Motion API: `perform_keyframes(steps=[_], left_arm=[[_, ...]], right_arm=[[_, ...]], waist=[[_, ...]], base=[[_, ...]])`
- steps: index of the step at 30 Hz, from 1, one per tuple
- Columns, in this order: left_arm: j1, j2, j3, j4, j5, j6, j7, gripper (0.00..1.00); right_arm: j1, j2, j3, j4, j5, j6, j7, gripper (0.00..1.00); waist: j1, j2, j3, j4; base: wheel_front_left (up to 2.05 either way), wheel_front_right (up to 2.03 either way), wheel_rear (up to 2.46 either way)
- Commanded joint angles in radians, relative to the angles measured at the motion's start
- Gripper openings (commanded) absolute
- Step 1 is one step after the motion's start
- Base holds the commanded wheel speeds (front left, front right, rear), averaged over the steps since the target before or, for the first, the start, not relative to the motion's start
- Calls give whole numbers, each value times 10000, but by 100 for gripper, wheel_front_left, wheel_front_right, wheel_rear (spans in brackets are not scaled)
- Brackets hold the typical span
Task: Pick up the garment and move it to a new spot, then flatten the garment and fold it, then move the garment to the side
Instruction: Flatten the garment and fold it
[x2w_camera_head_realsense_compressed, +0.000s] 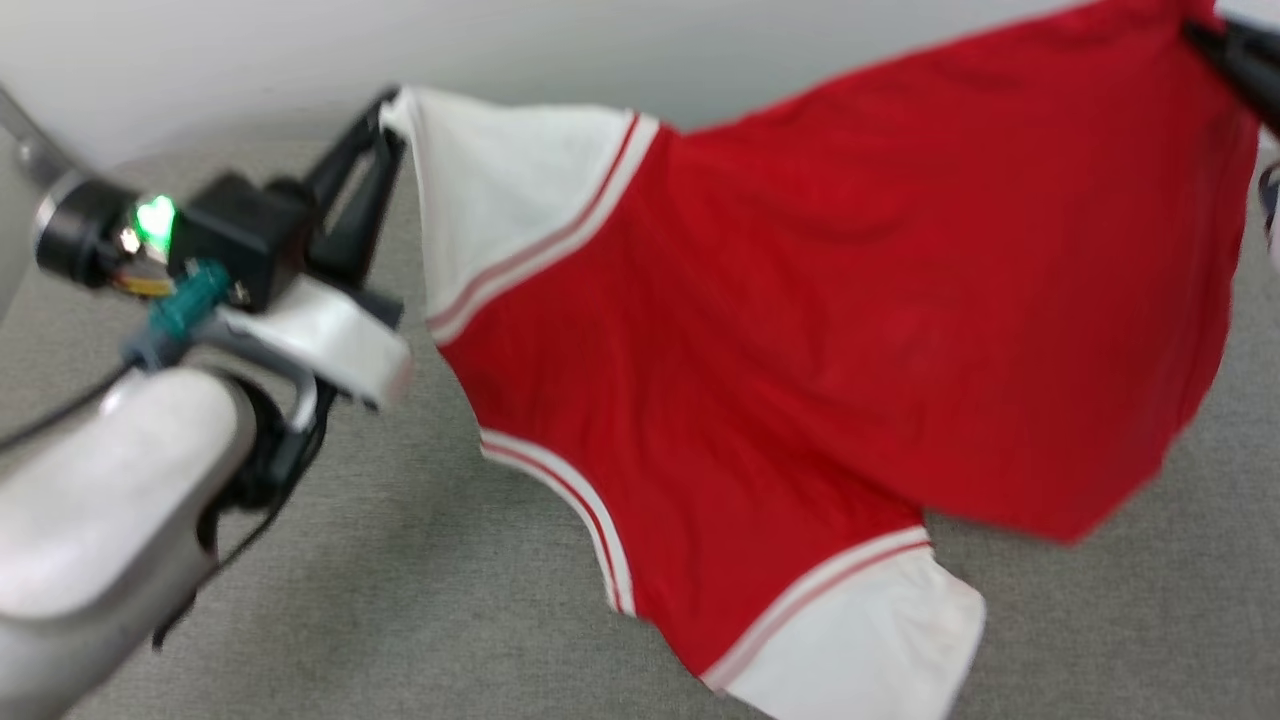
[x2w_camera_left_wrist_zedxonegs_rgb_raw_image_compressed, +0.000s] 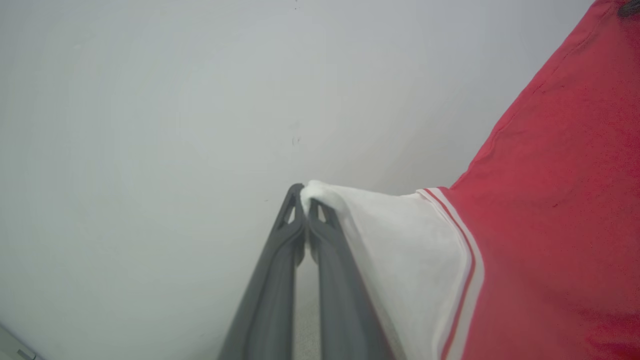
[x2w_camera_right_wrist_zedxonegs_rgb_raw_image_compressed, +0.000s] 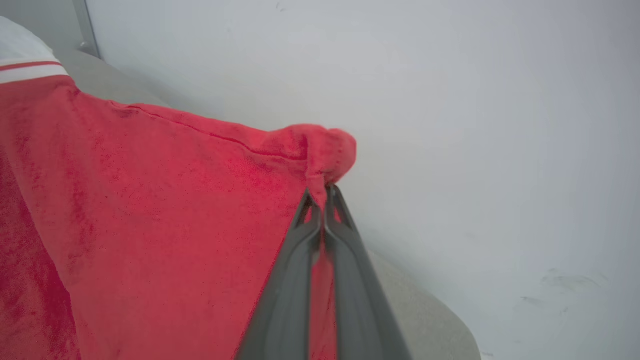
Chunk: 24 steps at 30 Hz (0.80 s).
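Down at the head view's near edge, the garment's (x2w_camera_head_realsense_compressed: 800, 300) lower white sleeve is seen hanging over the grey surface (x2w_camera_head_realsense_compressed: 400, 570); the body is stretched up between both arms. Left gripper (x2w_camera_left_wrist_zedxonegs_rgb_raw_image_compressed: 303, 197) is shown clamped on the other white sleeve's tip in its wrist view. Right gripper (x2w_camera_right_wrist_zedxonegs_rgb_raw_image_compressed: 325, 192) is shown pinched on a bunched red corner, pale wall (x2w_camera_right_wrist_zedxonegs_rgb_raw_image_compressed: 475, 100) behind.
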Motion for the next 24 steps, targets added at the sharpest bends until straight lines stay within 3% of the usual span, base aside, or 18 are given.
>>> perform_keyframes(steps=[1, 10, 19, 24], left_arm=[[-618, -141, 143, 165, 106, -144, 78, 0], [-4943, -793, 862, 1934, 891, -1040, 596, 0], [-8308, -1201, 1108, 3291, 1620, -1800, 863, 0], [-10569, -1807, 1365, 4478, 1826, -2219, 700, 0]], right_arm=[[-480, 156, -152, 42, -273, -8, -134, 0], [-3682, 1332, -818, 833, -1821, -8, -516, 0], [-6880, 1607, -534, 2097, -2684, -9, -627, 0], [-9019, 1837, -240, 3295, -2900, -9, -907, 0]], waist=[[0, -1, 374, -187], [0, -1, 2221, -476], [0, -1, 3444, -503], [0, -1, 4078, -415]], base=[[0, 0, 0], [0, 0, 0], [0, 0, 0], [0, 0, 0]])
